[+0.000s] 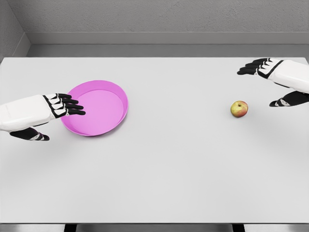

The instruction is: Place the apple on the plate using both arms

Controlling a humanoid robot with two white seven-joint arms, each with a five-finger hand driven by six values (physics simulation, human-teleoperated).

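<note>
Your right hand (270,77), fingers spread and empty, hovers near the table's right edge, nearest the small red-yellow apple (239,108); it lies just inward.

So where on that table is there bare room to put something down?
Most of the white table is bare: the whole near half, and the wide stretch between the pink plate and the apple. The far middle is free too. It is crowded only at the left, where the left hand reaches over the plate's rim, and at the right, where the right hand is near the apple.
</note>
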